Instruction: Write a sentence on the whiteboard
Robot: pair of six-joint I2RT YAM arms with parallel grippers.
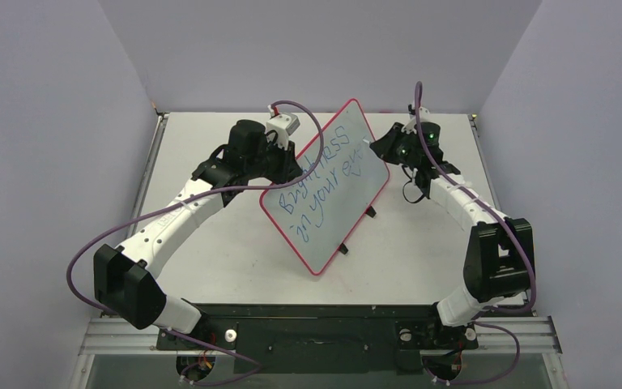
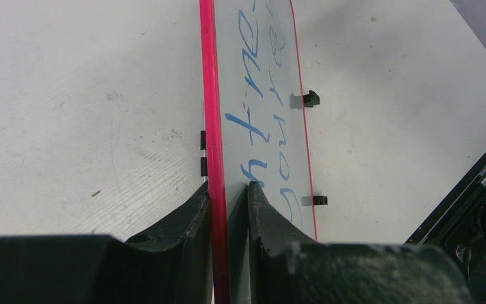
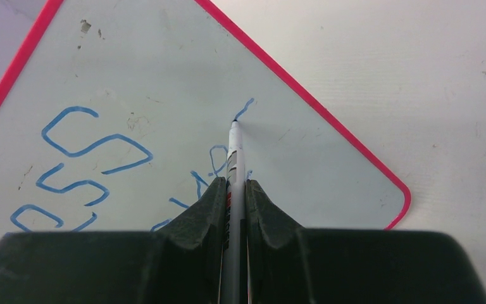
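Note:
The whiteboard [image 1: 336, 190] with its red-pink rim stands tilted on its lower edge in the middle of the table. My left gripper [image 1: 290, 158] is shut on its upper left edge; the left wrist view shows the rim [image 2: 212, 120] clamped between the black fingers [image 2: 196, 212]. The sentence [image 1: 324, 182] runs in blue in two lines, "Brightness" above "in your eye". My right gripper [image 3: 233, 185] is shut on a white marker [image 3: 234, 152]. The marker's tip [image 3: 235, 121] touches the board [image 3: 164, 82] at the start of a short blue stroke.
Two small black clips [image 1: 343, 247] [image 1: 370, 212] stick out from the board's lower edge onto the white table [image 1: 210, 259]. Purple cables loop over both arms. Grey walls close in the table on three sides.

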